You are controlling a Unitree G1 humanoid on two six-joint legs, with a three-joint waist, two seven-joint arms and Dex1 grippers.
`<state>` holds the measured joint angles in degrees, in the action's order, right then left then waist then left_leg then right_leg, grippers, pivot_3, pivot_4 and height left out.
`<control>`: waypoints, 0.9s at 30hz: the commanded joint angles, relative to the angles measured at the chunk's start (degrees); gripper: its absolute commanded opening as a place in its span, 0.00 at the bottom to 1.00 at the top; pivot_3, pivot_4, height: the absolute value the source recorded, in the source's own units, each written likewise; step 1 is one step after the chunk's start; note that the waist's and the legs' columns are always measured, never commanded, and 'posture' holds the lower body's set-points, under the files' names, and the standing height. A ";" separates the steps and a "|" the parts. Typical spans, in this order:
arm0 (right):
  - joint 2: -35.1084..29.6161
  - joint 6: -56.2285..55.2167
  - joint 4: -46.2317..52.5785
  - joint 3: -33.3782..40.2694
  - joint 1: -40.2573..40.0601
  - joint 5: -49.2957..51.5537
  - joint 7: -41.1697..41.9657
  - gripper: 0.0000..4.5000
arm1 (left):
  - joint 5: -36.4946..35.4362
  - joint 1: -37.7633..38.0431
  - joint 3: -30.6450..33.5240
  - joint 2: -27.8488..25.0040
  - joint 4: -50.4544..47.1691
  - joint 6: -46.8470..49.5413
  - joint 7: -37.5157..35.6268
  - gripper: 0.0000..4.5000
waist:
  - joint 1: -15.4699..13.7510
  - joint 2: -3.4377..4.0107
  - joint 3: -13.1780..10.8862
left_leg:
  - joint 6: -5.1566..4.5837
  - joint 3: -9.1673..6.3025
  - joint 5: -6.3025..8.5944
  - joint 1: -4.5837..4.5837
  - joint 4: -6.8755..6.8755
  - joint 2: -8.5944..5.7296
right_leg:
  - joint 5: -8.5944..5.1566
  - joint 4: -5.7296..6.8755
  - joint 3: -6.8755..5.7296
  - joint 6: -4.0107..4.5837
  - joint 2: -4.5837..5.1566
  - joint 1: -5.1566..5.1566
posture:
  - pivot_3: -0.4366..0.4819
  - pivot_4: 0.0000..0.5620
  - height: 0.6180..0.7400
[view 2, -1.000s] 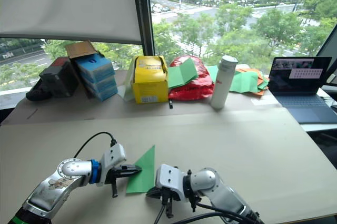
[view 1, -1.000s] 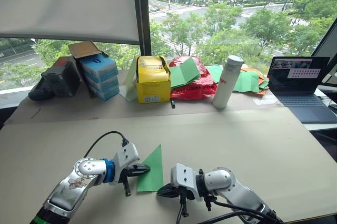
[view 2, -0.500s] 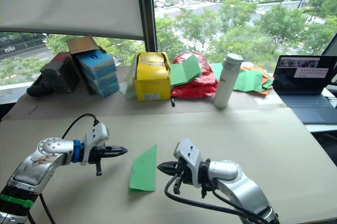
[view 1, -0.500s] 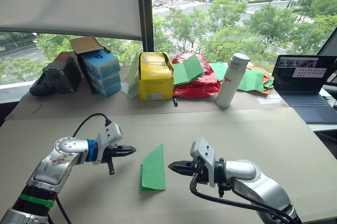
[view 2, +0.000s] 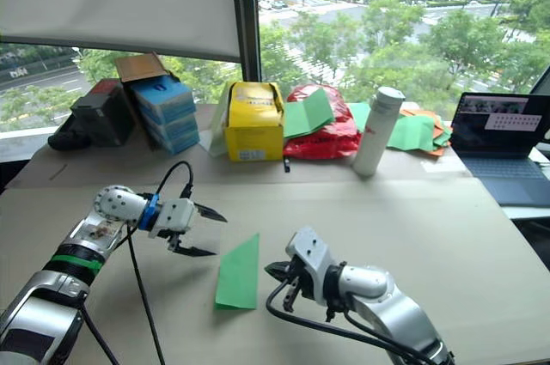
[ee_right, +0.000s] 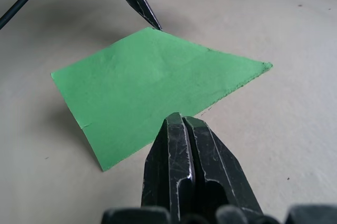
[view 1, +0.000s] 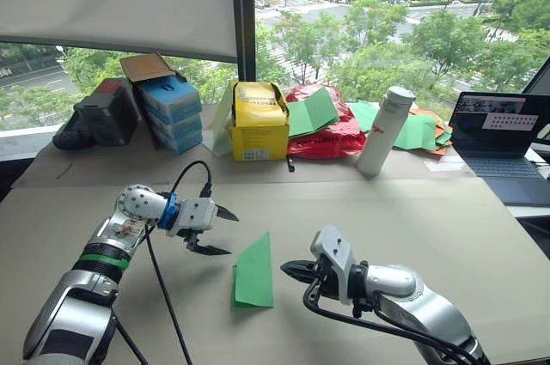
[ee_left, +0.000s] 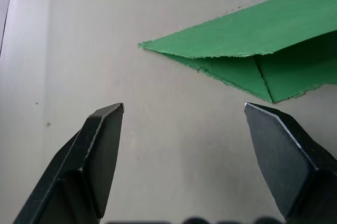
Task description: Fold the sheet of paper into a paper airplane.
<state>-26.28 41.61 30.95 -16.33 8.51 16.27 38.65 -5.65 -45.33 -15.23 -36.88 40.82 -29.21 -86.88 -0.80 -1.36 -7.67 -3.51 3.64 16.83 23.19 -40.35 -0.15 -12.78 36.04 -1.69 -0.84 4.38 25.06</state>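
The bright green sheet of paper (view 1: 253,272) lies flat on the table, folded into a narrow wedge like a paper airplane, its point toward the window. Layered flaps with a crease show at its edge in the left wrist view (ee_left: 253,39). My left gripper (view 1: 230,234) hovers open just left of the paper's pointed end, jaws wide and holding nothing, with the black fingers (ee_left: 100,155) well apart. My right gripper (view 1: 285,268) is shut and empty, its tip a short gap from the paper's right edge (ee_right: 152,81).
Along the window stand stacked blue boxes (view 1: 172,112), a yellow box (view 1: 258,129), a red plastic bag (view 1: 322,137), a white bottle (view 1: 382,129), a heap of green and orange sheets (view 1: 421,129) and a laptop (view 1: 498,137). A black cable (view 1: 163,296) hangs from my left arm.
My left gripper has left the paper's left edge, moved farther away and opened wide. My right gripper has drawn back from the paper's near edge, still shut. The camera shifted.
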 commanded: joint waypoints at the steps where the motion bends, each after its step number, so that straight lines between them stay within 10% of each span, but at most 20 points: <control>1: 0.30 -0.96 1.79 0.31 -0.23 0.14 -1.22 0.00 | -1.49 -4.78 0.09 1.98 5.03 -4.82 -4.85 0.94 | 0.13 0.00 0.00 | -0.06 0.01 0.03 0.05 -0.09 -0.01 | 0.03 -0.01 -0.01 -0.06 0.01 0.00 | 0.48 0.27 1.00; 17: 0.40 -1.04 1.72 2.90 -0.74 1.80 -3.10 0.00 | -0.56 -9.43 -7.40 6.89 12.44 -18.13 -5.62 0.94 | 0.21 -0.03 -0.02 | -0.35 0.03 0.21 0.17 -0.57 -0.03 | 0.13 0.03 0.07 -0.32 0.01 -0.08 | 0.48 0.27 1.00; 27: 0.24 -1.06 1.38 3.61 -0.20 2.24 -2.69 0.00 | -0.56 -7.31 -9.82 5.38 9.27 -19.05 -5.62 0.23 | 0.15 -0.03 -0.02 | -0.35 0.03 0.21 0.15 -0.60 -0.04 | 0.13 0.03 0.09 -0.33 0.01 -0.09 | 0.48 0.27 1.00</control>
<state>-26.01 41.61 30.97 -14.62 7.81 17.13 35.97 -5.81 -52.90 -25.00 -30.92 51.93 -47.33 -92.29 -0.66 -1.39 -7.69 -3.85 3.67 17.04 23.34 -40.94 -0.19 -12.65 36.07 -1.60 -1.17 4.39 24.97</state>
